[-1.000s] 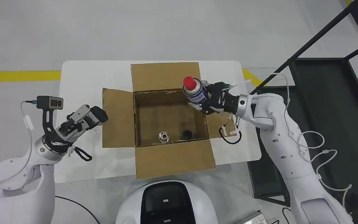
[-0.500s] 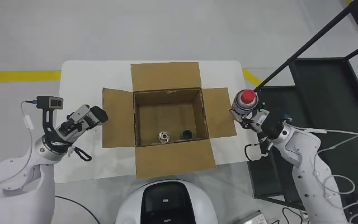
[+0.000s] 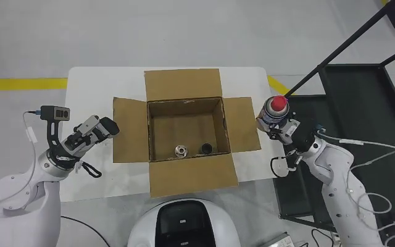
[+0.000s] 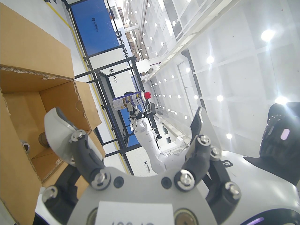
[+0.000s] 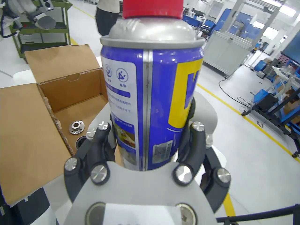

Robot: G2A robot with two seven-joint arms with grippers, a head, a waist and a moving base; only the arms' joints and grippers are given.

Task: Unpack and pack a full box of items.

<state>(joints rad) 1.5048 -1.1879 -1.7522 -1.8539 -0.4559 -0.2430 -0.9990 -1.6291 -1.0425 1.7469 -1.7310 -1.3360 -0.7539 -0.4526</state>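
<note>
The spray can (image 3: 274,110) is held upright in the air just right of the open box (image 3: 131,129), beyond its right flap. The right gripper (image 3: 281,126) has its jaws clamped on the can's lower body. Inside the box lie a metal flange (image 3: 180,150) and a dark ring (image 3: 206,148). The left gripper (image 3: 102,128) hangs left of the box, jaws apart.

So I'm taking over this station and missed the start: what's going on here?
The robot is working on an open box on the table. The right gripper holds a can upright outside the box, past its right flap at the table's edge. Two small parts lie in the box, a metal flange and a dark ring. The left gripper is open and empty, off to the box's left.
</note>
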